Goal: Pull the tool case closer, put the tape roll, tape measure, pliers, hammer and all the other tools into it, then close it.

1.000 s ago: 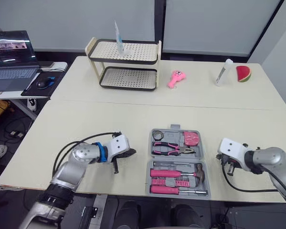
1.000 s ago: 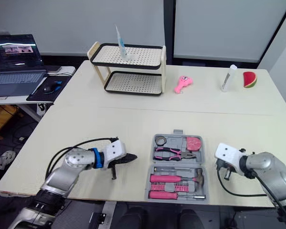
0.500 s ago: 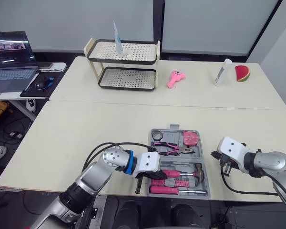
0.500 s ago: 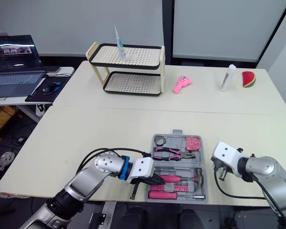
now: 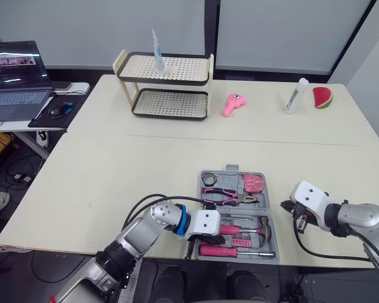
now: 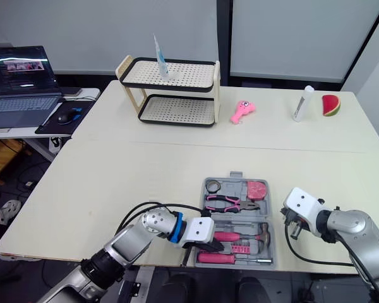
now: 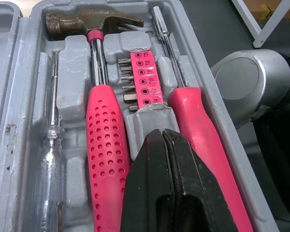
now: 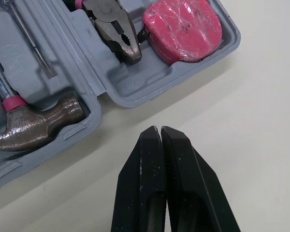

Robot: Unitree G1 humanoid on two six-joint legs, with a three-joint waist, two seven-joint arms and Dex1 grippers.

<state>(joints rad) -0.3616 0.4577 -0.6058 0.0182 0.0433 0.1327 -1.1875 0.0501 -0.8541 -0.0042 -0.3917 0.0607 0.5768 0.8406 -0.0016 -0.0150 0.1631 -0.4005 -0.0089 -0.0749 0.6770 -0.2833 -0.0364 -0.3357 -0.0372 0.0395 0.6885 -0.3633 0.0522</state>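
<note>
Two grippers flank the open case (image 5: 236, 210), which lies on the tabletop (image 5: 126, 170) at the lower centre of the left eye view. At the upper left is a laptop (image 5: 12, 69), with a rack (image 5: 164, 85) to its right.

The left gripper (image 7: 160, 135) has its fingers pressed together. It hangs over the case's near half, its tips above the bit holder (image 7: 142, 77), between the hammer (image 7: 106, 154) handle and the screwdriver (image 7: 203, 140). Whether the tips touch anything I cannot tell.

In the far half lie the tape roll (image 5: 208, 179), the pliers (image 5: 228, 197) and the tape measure (image 5: 253, 183).

The right gripper (image 8: 159, 129), fingers also together, is above bare tabletop just beside the case's right edge. At the upper right are a pink toy (image 5: 232, 104) and a bottle (image 5: 295, 95).
</note>
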